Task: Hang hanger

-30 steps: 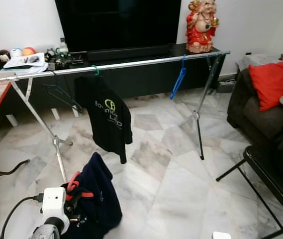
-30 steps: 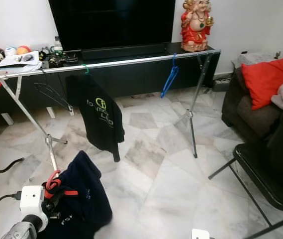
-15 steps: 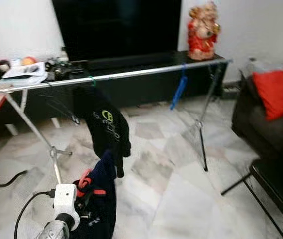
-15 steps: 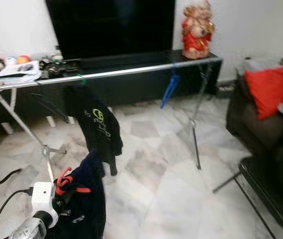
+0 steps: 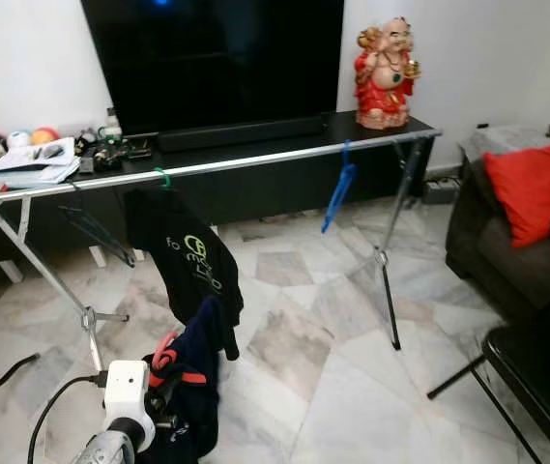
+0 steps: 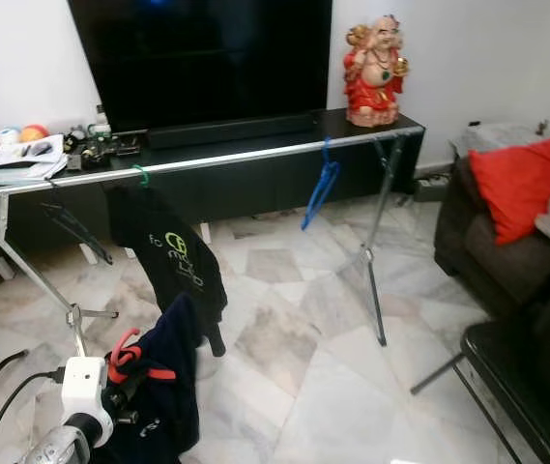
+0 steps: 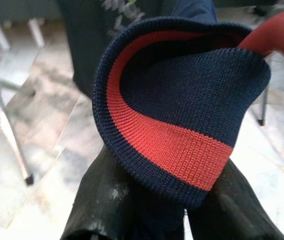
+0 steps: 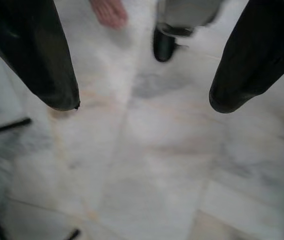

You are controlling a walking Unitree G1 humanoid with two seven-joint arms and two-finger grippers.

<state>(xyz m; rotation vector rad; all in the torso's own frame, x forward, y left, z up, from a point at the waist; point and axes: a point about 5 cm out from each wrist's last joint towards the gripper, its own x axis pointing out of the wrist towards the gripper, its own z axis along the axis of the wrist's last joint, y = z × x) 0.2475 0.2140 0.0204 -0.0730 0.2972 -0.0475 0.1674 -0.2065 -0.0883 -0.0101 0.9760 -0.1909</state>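
My left gripper point(image 5: 163, 385) sits low at the front left, shut on the collar of a navy garment point(image 5: 199, 372) with red trim that hangs from a red hanger point(image 5: 165, 350). In the left wrist view, the black fingers point(image 7: 102, 200) pinch the navy and red ribbed collar point(image 7: 176, 120). A silver clothes rail point(image 5: 255, 161) runs across the room ahead. On it hang a black T-shirt point(image 5: 186, 259) on a green hanger, an empty blue hanger point(image 5: 338, 186) and a black hanger point(image 5: 96, 227). My right gripper point(image 8: 144, 105) is open over the marble floor.
Behind the rail stand a black TV console point(image 5: 284, 174), a large TV point(image 5: 212, 58) and a red statue point(image 5: 384, 65). A dark sofa with a red cushion point(image 5: 535, 179) and a black chair point(image 5: 535, 372) are at the right. A person's foot point(image 8: 109, 12) is near my right gripper.
The whole view has shifted and the rail looks a little nearer: the camera moved. The navy garment in my left gripper now hangs narrower and slightly higher.
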